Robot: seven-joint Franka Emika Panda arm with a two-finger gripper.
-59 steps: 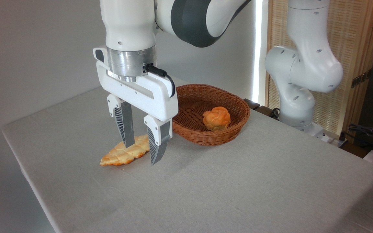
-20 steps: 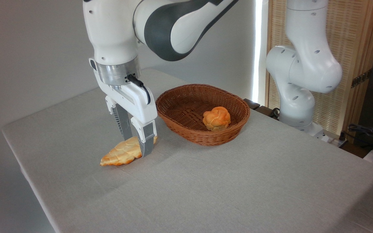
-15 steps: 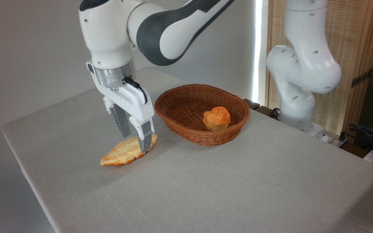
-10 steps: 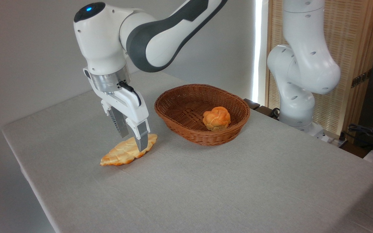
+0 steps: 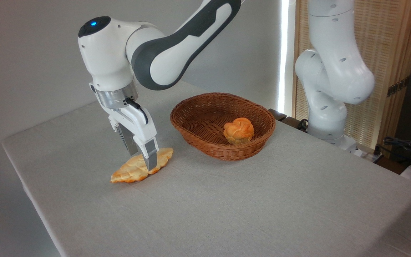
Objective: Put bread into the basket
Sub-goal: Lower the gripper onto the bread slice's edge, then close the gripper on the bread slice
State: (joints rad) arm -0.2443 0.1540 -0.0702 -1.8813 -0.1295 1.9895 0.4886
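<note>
The bread (image 5: 130,171), a long flat braided loaf, lies on the grey tablecloth to the left of the basket (image 5: 227,152). My gripper (image 5: 142,161) hangs tilted over the loaf's middle, open, with one finger behind the loaf and the front finger (image 5: 150,159) crossing its near side. Both fingertips are down at loaf height. The loaf rests flat on the cloth. The oval reddish-brown wicker basket stands a short way to the right of the loaf's right tip.
A small round knotted orange bun (image 5: 239,130) sits inside the basket at its right. The arm's white base (image 5: 328,107) rises behind the table at right. Cables (image 5: 407,147) lie at far right. The table's left edge (image 5: 27,185) runs well left of the loaf.
The gripper has swung left and come down to the loaf, turning only slightly, with its fingers still wide apart. The loaf and basket have not moved.
</note>
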